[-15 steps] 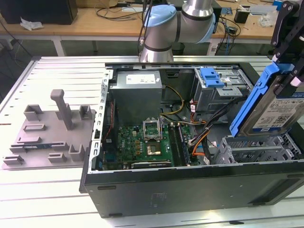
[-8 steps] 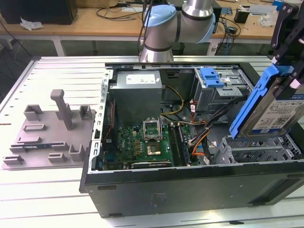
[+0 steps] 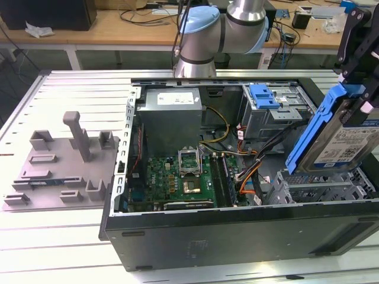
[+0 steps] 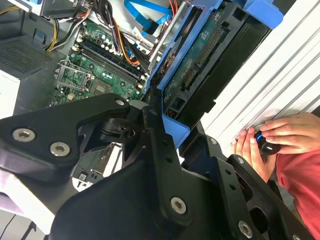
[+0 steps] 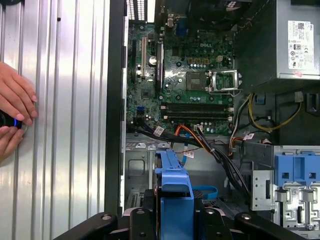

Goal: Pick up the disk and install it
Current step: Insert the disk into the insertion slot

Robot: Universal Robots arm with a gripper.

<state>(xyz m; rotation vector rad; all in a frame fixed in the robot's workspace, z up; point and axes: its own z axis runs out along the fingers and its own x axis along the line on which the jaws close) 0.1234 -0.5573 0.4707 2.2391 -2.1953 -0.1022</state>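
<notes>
Over the open computer case [image 3: 237, 239], the tool [image 5: 175, 220] clamps the disk [image 3: 346, 145], steeply tilted, just above the drive cage [image 3: 314, 192].

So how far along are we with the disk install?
Pickup looks done: the gripper holds the disk tilted above the open computer case, jaws closed on its blue bracket. Left: the disk is not yet seated inside the case.

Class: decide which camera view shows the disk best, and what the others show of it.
The exterior view: the disk shows its labelled silver face and blue bracket, tilted above the open computer case. The second wrist view shows its dark underside; the first wrist view shows its blue bracket end-on.
</notes>
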